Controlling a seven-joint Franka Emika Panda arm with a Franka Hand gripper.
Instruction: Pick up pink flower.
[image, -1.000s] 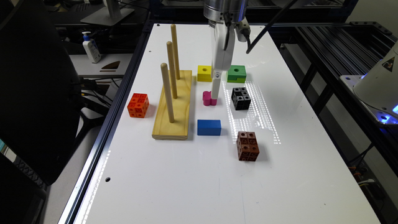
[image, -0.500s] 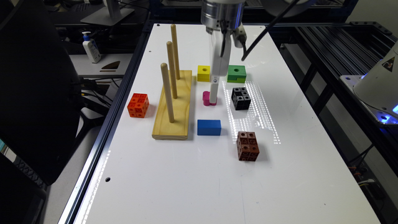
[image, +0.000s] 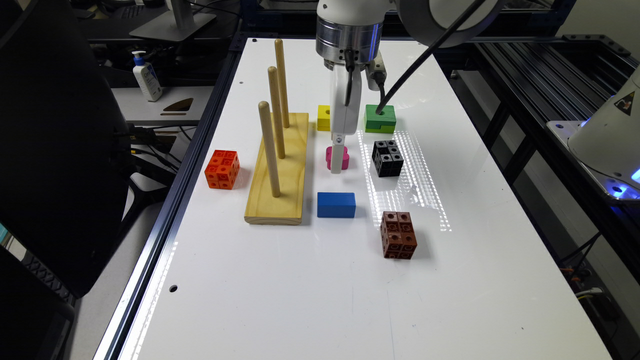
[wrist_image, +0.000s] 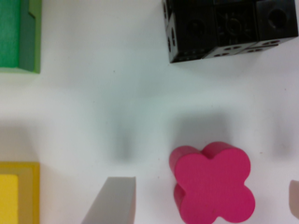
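The gripper (image: 338, 167) stands low over the white table (image: 310, 300), fingers (wrist_image: 114, 200) spread wide on either side of the pink flower (wrist_image: 214, 183) without touching it. The flower lies flat between the yellow cube (image: 324, 117) and the blue block (image: 336, 204), near the black cube (image: 387, 157).

yellow cube (image: 324, 117) | green block (image: 380, 118) | black cube (image: 387, 158) | blue block (image: 336, 204)
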